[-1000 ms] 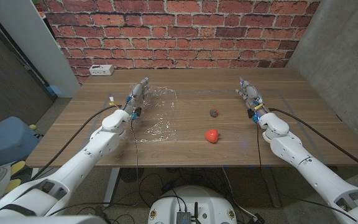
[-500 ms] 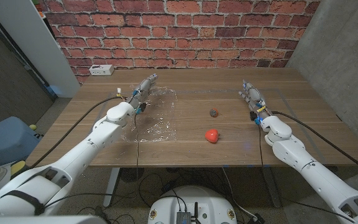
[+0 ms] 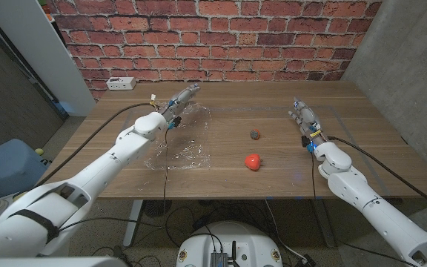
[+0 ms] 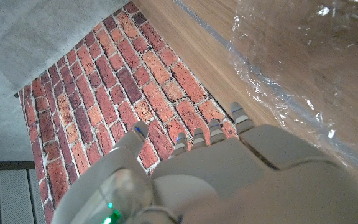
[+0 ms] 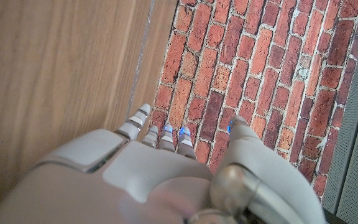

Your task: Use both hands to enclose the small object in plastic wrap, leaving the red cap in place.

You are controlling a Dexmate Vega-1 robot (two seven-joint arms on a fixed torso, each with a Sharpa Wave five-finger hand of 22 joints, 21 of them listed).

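Observation:
A sheet of clear plastic wrap [image 3: 184, 137] lies crinkled on the left half of the wooden table [image 3: 228, 178]; it also shows as a shiny film [image 4: 303, 68] in the left wrist view. A small dark round object [image 3: 256, 134] sits near the table's middle. A red cap [image 3: 253, 161] lies a little nearer the front edge. My left hand [image 3: 182, 97] hovers over the wrap's far edge, fingers stretched out and holding nothing. My right hand [image 3: 305, 116] is at the right of the small object, well apart from it, fingers straight and empty.
A white power strip [image 3: 121, 83] lies at the table's far left corner. A red brick wall [image 3: 213, 37] stands behind the table. A blue bin [image 3: 6, 167] sits on the floor at the left. Bare wood lies between the wrap and my right hand.
My left hand has moved away from me and to the right, from the wrap's left edge to above its far edge. My right hand has drifted slightly to the right.

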